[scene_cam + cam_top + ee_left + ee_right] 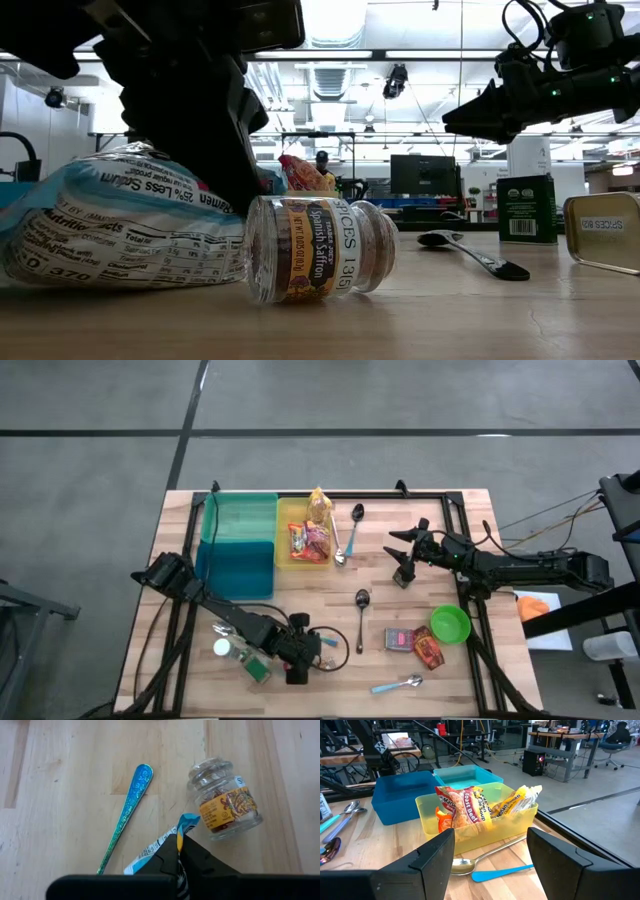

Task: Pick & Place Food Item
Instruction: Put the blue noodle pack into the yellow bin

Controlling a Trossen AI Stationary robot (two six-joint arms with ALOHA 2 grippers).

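Note:
A blue-and-white snack bag (110, 225) lies along the table near the front edge, hidden under my left arm in the high view (250, 662). My left gripper (180, 840) is shut on the bag's end nearest a small glass saffron jar (225, 802). The jar (320, 248) lies on its side on the wood just beyond the fingers. An iridescent spoon handle (127, 812) lies beside them. My right gripper (403, 555) hovers open over the table's right half and faces the yellow bin (520, 820) of snack packets. My left gripper pinches the bag's blue-edged corner (186, 822) between its two shut fingers. The fingers come slanting down from the table's left side. The rest of the bag trails back under the arm, with its underside (120, 280) on the table.
A blue bin (238, 545) and the yellow bin (305, 532) stand at the far side. Two dark spoons (361, 615) (356, 525), a green bowl (450, 624), a small box (400, 640), a red packet (430, 652) and a light-blue spoon (398, 684) lie on the right half.

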